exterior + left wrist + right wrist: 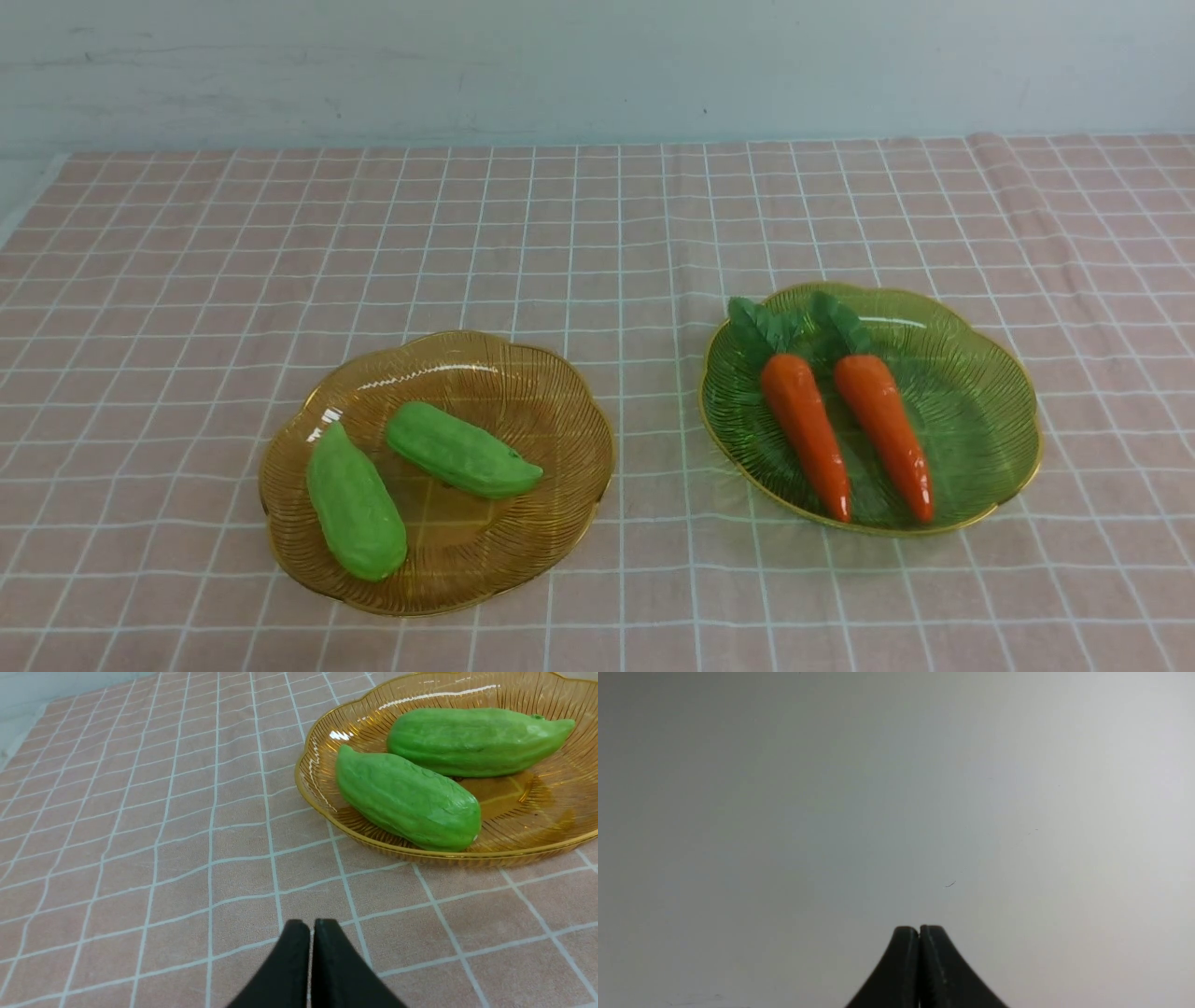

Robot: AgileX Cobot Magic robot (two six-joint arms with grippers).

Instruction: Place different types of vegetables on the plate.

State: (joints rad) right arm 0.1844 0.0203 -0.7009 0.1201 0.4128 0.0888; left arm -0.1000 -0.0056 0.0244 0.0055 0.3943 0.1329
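Front view shows the two light-green gourds lying in the amber plate (560,392) on the robot's left: the near gourd (355,504) lies by the plate's left rim, and the far gourd (462,451) lies slantwise across the middle, just beside it. On the right, well apart from that plate, the green plate (980,392) holds two orange carrots side by side, the left carrot (805,431) and the right carrot (882,431), leafy tops pointing away from the robot. Both plates rest on the pink checked tablecloth (597,233). Neither arm appears here. The left gripper (311,926) has its jaws pressed together, empty, over bare cloth near the amber plate. The right gripper (919,929) is likewise closed on nothing, facing a plain pale surface.
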